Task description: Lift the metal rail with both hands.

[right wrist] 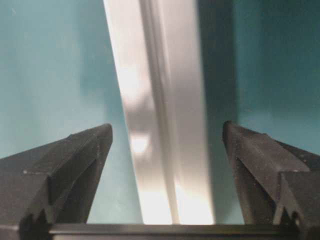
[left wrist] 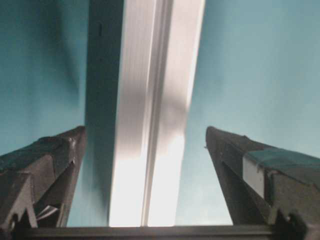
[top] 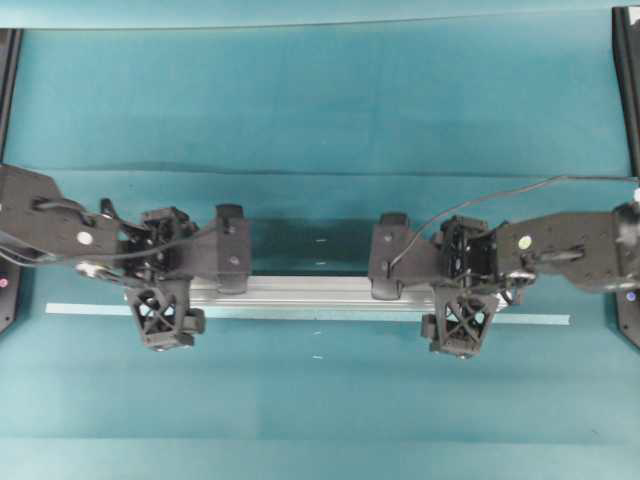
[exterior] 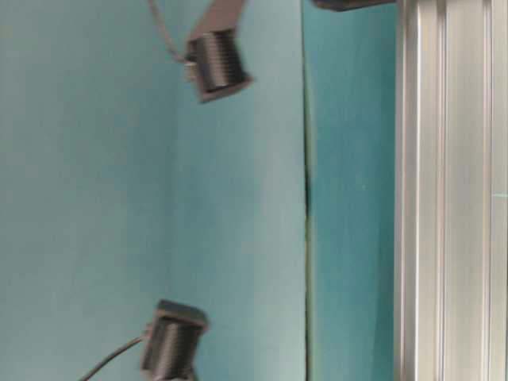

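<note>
Left end effector [left wrist: 145, 137] wide open, fingers either side of metal rail [top: 330, 293] without touching. Right end effector [right wrist: 167, 132] likewise open, straddling same rail. Rail lying lengthwise on teal worktop [top: 320, 100], apparently flat. Pale tape strip [top: 85, 309] just beside it.
</note>
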